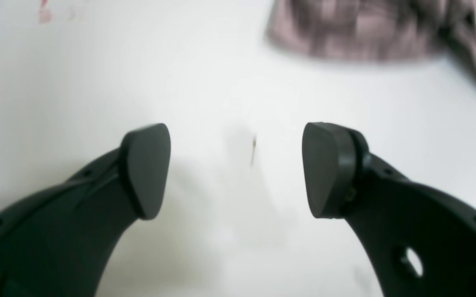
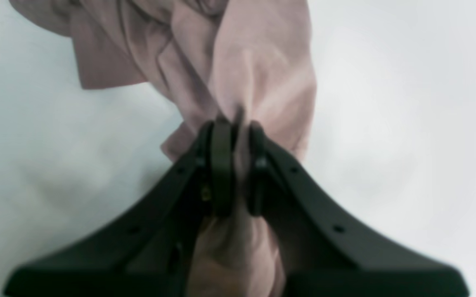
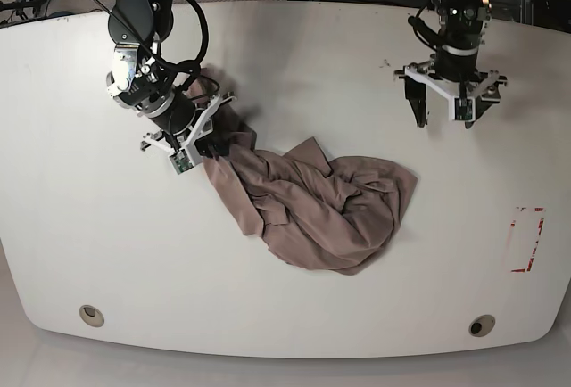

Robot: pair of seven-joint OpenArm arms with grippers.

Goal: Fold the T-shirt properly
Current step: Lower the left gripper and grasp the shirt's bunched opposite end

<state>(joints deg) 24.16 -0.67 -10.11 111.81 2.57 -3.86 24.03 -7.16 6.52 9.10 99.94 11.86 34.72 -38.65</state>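
The mauve-brown T-shirt (image 3: 326, 204) lies crumpled in a heap at the middle of the white table (image 3: 80, 218). One stretched end of it runs up to my right gripper (image 3: 203, 137) on the left of the base view. In the right wrist view the right gripper (image 2: 238, 136) is shut on a bunched fold of the T-shirt (image 2: 258, 62), and fabric hangs on both sides of its fingers. My left gripper (image 3: 449, 111) hovers open over bare table behind the shirt's right side. In its own view the left gripper (image 1: 235, 169) holds nothing, and the T-shirt (image 1: 365, 29) lies beyond it.
A red outlined rectangle (image 3: 525, 240) is marked near the table's right edge. Two round holes (image 3: 89, 315) (image 3: 482, 325) sit close to the front edge. Cables run behind the table's back edge.
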